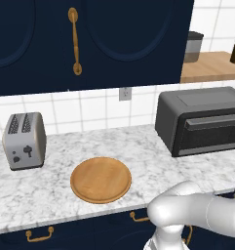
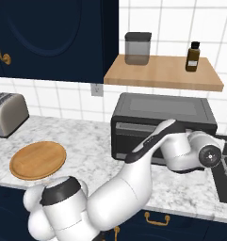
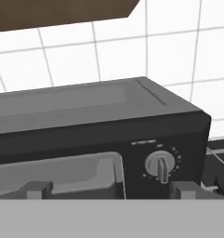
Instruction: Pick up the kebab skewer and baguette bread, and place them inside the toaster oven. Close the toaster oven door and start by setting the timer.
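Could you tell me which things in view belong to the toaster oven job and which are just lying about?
For the job:
- toaster oven
- toaster oven door, shut
- timer knob
- hand, open, in front of the oven

Just lying about:
- silver toaster
- round wooden board
- jar
- brown bottle

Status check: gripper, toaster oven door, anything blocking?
Gripper open, empty, facing toaster oven. Toaster oven door shut. Timer knob ahead, nothing blocking.
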Robot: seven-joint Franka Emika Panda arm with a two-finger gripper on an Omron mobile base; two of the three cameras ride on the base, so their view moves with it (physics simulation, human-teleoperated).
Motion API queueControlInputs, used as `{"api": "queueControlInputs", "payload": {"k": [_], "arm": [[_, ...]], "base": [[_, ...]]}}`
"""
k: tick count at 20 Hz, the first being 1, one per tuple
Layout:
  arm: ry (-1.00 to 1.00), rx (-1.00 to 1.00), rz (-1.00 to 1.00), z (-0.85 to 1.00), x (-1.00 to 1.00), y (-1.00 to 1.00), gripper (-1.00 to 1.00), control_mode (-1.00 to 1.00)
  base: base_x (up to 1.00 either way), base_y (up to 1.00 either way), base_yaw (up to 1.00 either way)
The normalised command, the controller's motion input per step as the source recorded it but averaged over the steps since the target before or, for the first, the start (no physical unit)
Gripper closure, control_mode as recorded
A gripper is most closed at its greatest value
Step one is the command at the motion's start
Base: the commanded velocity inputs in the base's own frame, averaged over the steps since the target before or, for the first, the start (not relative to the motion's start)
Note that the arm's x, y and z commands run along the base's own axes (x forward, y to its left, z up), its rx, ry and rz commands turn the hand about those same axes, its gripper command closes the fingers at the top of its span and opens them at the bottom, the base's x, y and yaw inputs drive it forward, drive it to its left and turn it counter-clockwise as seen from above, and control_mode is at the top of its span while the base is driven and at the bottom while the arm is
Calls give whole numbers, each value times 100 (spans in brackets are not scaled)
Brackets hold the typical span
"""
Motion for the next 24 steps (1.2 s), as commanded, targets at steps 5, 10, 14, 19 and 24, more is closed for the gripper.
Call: {"api": "queueControlInputs", "payload": {"k": [5, 10, 14, 19, 24], "arm": [[-5, 24, 1, 0, 10, -31, -100, -100], [0, 8, 0, 0, 1, -7, -100, -100], [0, 7, 0, 0, 21, -10, -100, -100], [0, 8, 0, -2, 15, -8, -100, -100], [0, 1, 0, 0, 2, 0, -100, -100]], "base": [[0, 0, 0], [0, 0, 0], [0, 0, 0], [0, 0, 0], [0, 0, 0]]}}
